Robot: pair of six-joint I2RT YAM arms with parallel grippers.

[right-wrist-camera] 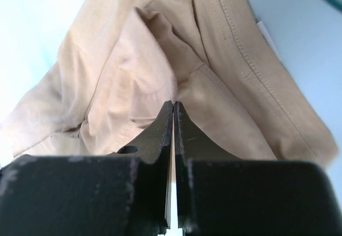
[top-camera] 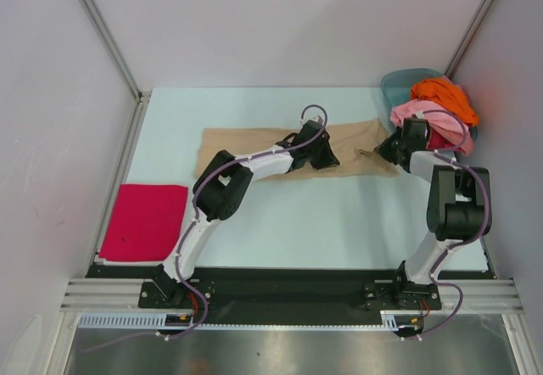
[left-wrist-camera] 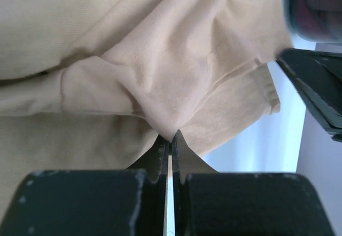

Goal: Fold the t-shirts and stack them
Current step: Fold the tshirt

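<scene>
T-shirt (top-camera: 242, 142), tan, folded into long strip, wrinkled, puckered

Lab test cell: white panel walls (top-camera: 280, 27), aluminium base rail (top-camera: 102, 294), pale tabletop (top-camera: 322, 222).

A teal plastic basin (top-camera: 393, 87) sits at the far right corner of my pale counter (top-camera: 339, 222). White walls (top-camera: 254, 19) close in three sides. A black strip (top-camera: 297, 283) and a metal rail (top-camera: 102, 294) run along the near edge.
</scene>
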